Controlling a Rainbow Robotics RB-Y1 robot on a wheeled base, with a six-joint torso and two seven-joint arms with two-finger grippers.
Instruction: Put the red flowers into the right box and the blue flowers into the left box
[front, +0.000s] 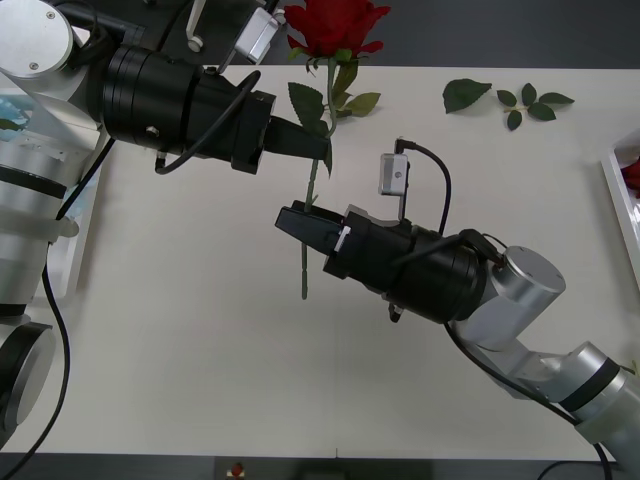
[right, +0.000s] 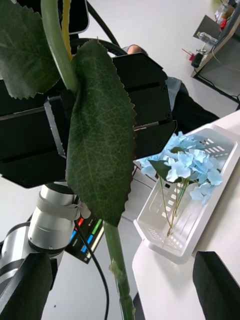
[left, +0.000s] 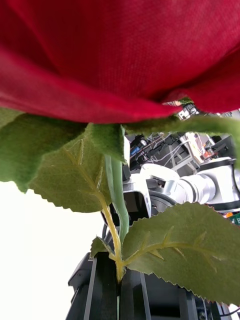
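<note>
A white table (front: 200, 380) is seen, with loose green leaf sprigs (front: 505, 100) laid near its far edge.

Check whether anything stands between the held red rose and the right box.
The right hand, open around the stem of the red rose, and its arm lie between it and the right box; the left hand grips the stem.

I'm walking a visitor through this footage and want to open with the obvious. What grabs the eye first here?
A red rose held up over the middle of the table, its stem pinched by the left gripper just below the leaves, with the right gripper at the stem lower down. Next, the pale blue hydrangeas lying in the left box at the table's left edge, and loose green leaf sprigs at the far right.
</note>
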